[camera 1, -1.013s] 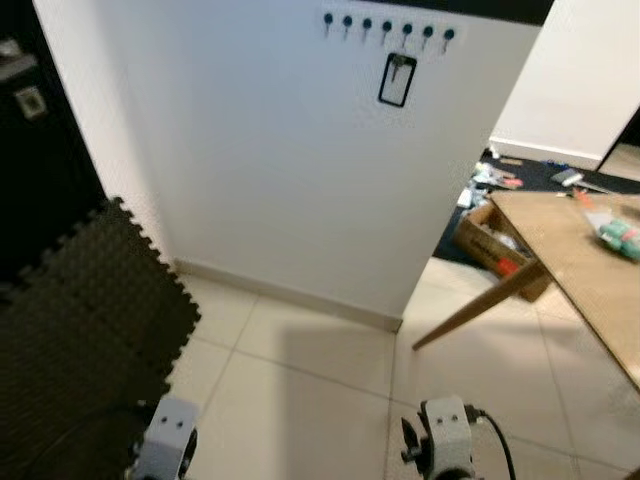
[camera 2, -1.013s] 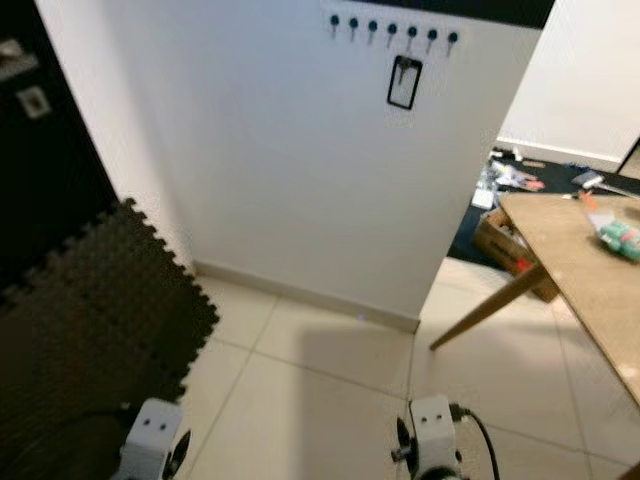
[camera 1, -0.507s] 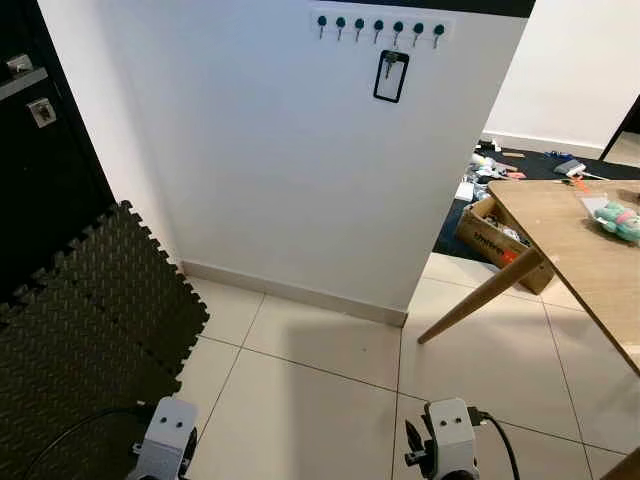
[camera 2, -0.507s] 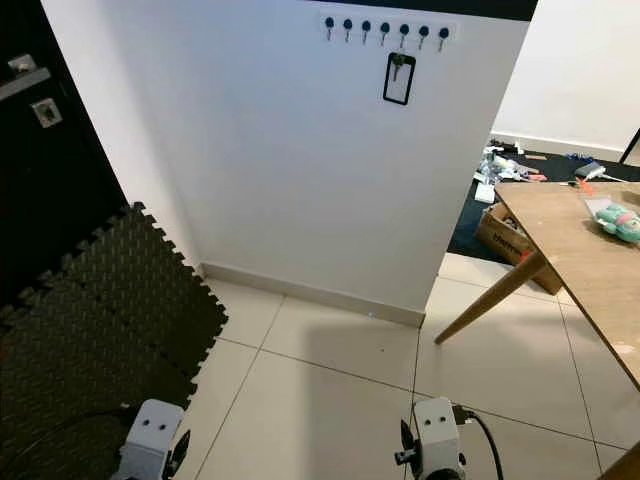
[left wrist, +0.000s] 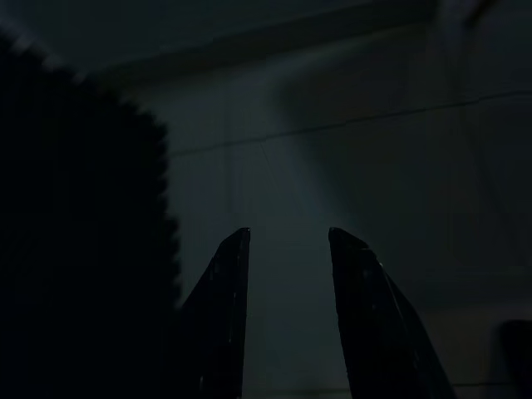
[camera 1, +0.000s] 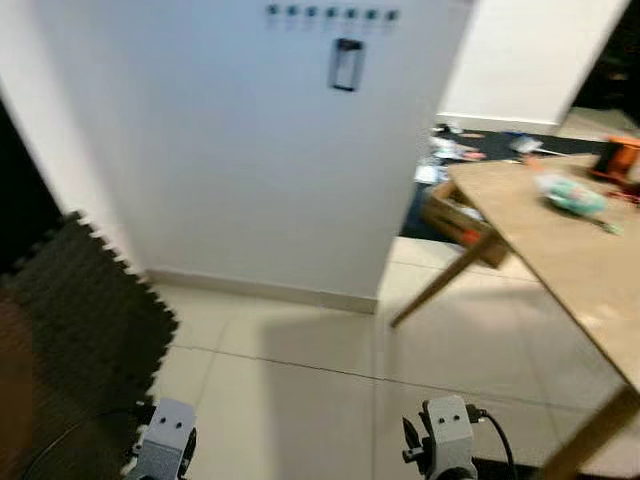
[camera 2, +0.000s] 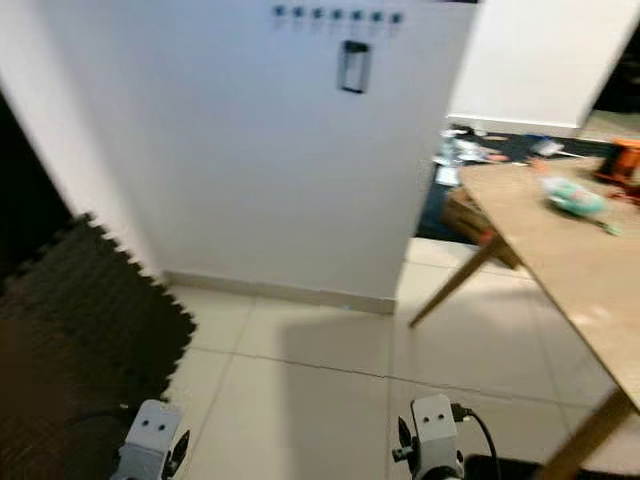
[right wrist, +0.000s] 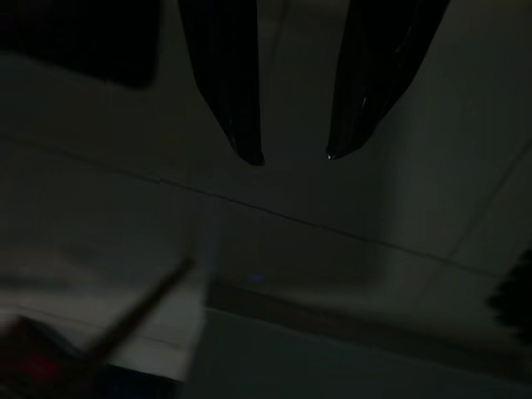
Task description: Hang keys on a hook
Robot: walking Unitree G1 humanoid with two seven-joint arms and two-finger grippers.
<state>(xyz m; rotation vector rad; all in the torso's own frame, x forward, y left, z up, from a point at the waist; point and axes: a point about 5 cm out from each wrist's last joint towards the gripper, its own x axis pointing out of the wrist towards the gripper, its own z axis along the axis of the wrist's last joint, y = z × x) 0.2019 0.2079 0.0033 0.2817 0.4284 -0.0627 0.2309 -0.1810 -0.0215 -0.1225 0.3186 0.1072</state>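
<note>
A row of several dark hooks (camera 1: 330,13) runs along the top of a white wall panel. A bunch of keys on a black loop (camera 1: 347,64) hangs from one of them, toward the right of the row. Both arms hang low over the tiled floor, far below the hooks: the left wrist (camera 1: 166,437) and the right wrist (camera 1: 446,438). In the dim left wrist view, my left gripper (left wrist: 287,237) is open with nothing between its fingers. My right gripper (right wrist: 293,156) is also open and empty above the floor.
A wooden table (camera 1: 560,260) with slanted legs stands on the right, carrying a teal thing (camera 1: 567,196) and an orange thing (camera 1: 620,158). A cardboard box (camera 1: 450,215) and clutter lie behind it. A dark foam mat (camera 1: 70,310) leans against the wall on the left.
The whole picture has shifted left and blurred, so the camera has turned right. More of the table shows. The keys stay on their hook and both arms hang as before.
</note>
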